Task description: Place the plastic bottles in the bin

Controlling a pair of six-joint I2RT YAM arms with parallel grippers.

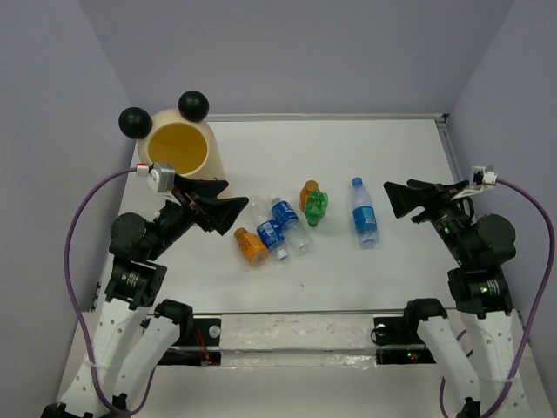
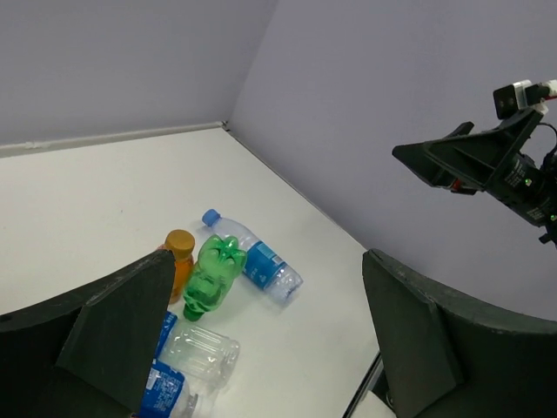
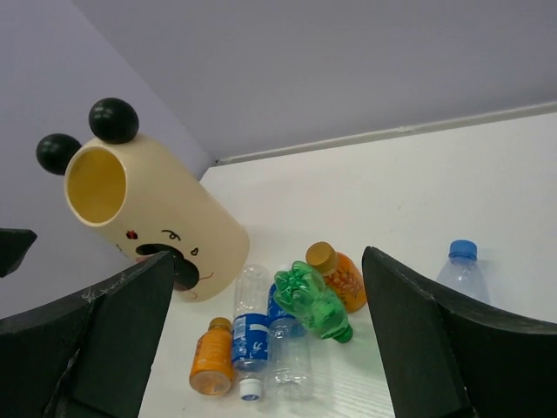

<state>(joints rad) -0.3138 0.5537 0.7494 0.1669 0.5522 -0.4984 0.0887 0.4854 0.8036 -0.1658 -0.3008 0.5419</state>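
Six plastic bottles lie on the white table. An orange one (image 1: 251,246) and two clear blue-labelled ones (image 1: 268,228) (image 1: 290,224) lie together. A second orange one (image 1: 309,193) touches the green one (image 1: 316,207). A clear blue-capped one (image 1: 363,213) lies apart to the right. The cream-yellow bin (image 1: 178,148) with black ball ears stands at the far left, mouth up. My left gripper (image 1: 235,192) is open and empty above the table, left of the bottles. My right gripper (image 1: 392,199) is open and empty, right of the blue-capped bottle. The right wrist view shows the bin (image 3: 148,213) and the green bottle (image 3: 313,300).
Lavender walls close in the table on the left, back and right. A raised rail (image 1: 296,335) runs along the table's near edge between the arm bases. The right arm (image 2: 487,165) shows in the left wrist view.
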